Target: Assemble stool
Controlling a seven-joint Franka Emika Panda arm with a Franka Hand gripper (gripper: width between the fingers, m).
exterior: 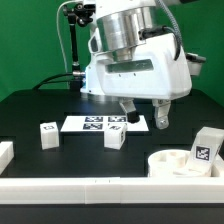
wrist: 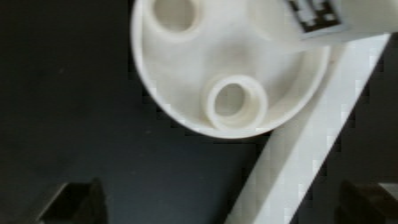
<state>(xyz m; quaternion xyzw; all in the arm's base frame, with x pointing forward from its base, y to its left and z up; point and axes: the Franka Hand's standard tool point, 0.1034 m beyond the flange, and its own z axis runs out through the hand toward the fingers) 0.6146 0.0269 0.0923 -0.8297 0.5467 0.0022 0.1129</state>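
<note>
White plastic came first on my screen, at the exterior view's left: a short border rail (exterior: 6, 152) lay at the edge of the black table (exterior: 30, 108). Next to the right, a first leg (exterior: 47, 134) of the stool stood alone on the table, a tag on its top face. The marker board (exterior: 93, 123) lay flat beyond it, near the middle. A second leg (exterior: 116, 137) stood just in front of the board's near edge, close to its right end. Above and to the right of that leg hung the gripper (exterior: 145, 116), under the bulky white arm (exterior: 135, 62). Its jaws were spread apart with nothing between them, and it was clear of every part. Further right, the round seat (exterior: 178, 160) lay flat on the table with its sockets facing up, just behind the long front rail (exterior: 90, 190). At the far right a third leg (exterior: 205, 148) stood at the seat's edge, its tag toward the camera. I could not tell whether it rested on the seat or beside it. In the wrist view I saw the seat (wrist: 187, 60) below the camera with two round sockets showing. The front rail (wrist: 311, 150) ran close against its rim, and the dark fingertips (wrist: 75, 200) were well apart over bare table.
</note>
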